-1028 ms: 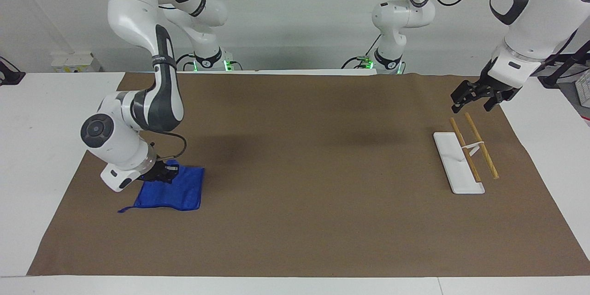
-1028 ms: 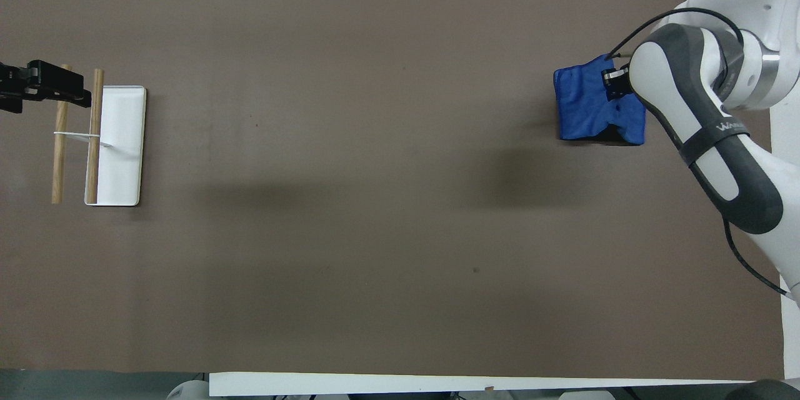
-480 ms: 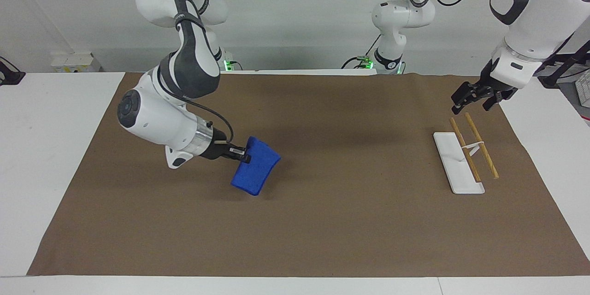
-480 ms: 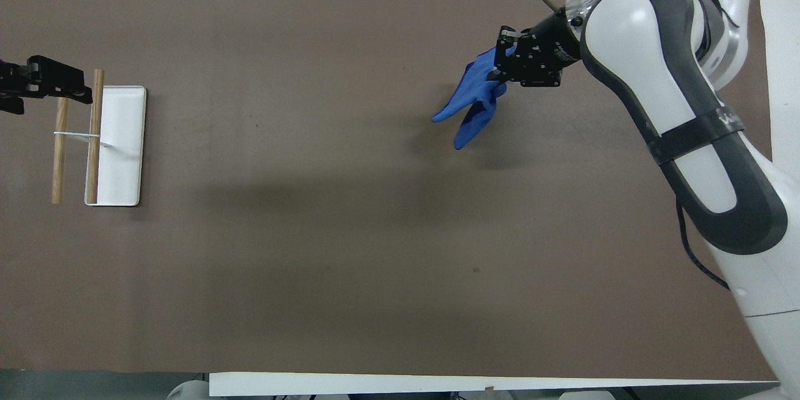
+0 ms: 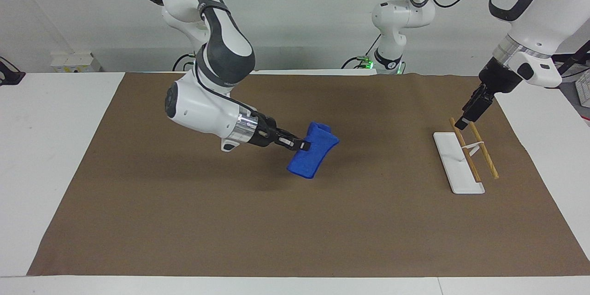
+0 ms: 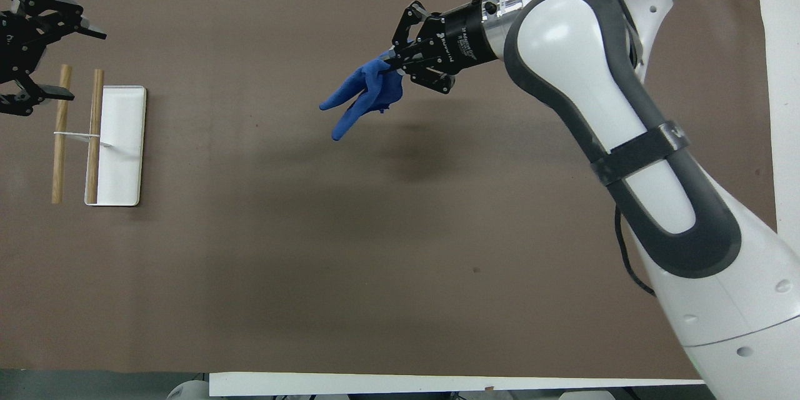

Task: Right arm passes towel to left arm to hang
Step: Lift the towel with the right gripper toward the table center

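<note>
My right gripper [image 5: 302, 146] is shut on one edge of the royal-blue towel [image 5: 313, 156], which hangs crumpled in the air over the middle of the brown mat. From overhead the towel [image 6: 365, 90] droops from the right gripper [image 6: 395, 62] toward the left arm's end. My left gripper [image 5: 462, 123] hovers open and empty over the far ends of the rack's two wooden rods [image 5: 484, 152]. The overhead view shows the left gripper [image 6: 78, 62] with its fingers spread wide above the rods [image 6: 59, 137].
The rack has a white base [image 5: 454, 166] lying on the mat at the left arm's end. The brown mat [image 5: 295, 230] covers most of the white table. A small white box [image 5: 76, 61] sits at the table's edge near the right arm.
The right gripper lifted the towel off the mat at its own end and carried it to the middle. The left gripper turned its wrist above the rack's rods.
</note>
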Robot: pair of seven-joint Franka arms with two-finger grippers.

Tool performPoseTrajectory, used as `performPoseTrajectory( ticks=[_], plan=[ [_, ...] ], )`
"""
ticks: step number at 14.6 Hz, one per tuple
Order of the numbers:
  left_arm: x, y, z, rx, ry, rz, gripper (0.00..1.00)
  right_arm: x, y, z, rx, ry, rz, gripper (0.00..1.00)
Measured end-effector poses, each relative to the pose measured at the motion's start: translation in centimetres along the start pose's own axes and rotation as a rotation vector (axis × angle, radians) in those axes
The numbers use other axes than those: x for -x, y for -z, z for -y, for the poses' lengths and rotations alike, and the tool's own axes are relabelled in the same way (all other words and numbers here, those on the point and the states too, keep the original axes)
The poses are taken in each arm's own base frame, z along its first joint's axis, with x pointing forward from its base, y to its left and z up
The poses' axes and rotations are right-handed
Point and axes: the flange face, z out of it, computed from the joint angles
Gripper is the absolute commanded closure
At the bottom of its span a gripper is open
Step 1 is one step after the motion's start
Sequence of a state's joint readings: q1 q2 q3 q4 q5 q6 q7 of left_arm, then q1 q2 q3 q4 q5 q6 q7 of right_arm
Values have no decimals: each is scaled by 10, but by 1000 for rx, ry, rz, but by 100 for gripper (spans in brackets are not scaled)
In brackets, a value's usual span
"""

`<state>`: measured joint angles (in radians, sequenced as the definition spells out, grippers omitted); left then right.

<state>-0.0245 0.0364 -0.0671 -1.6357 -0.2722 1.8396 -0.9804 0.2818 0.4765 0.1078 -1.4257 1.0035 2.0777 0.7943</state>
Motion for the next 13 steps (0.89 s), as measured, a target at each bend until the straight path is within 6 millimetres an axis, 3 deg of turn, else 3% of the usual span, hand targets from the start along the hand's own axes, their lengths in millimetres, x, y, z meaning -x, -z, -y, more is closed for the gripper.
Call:
performPoseTrajectory(
  ticks=[3, 7, 13],
  plan=[
    [0, -31, -10, 14, 198, 48, 0, 23, -35, 1, -77, -99, 15, 100],
    [5, -78, -35, 47, 355, 62, 1, 41, -49, 6, -153, -203, 48, 100],
    [27, -88, -48, 64, 444, 118, 1, 55, -65, 6, -182, -220, 16, 100]
  ],
)
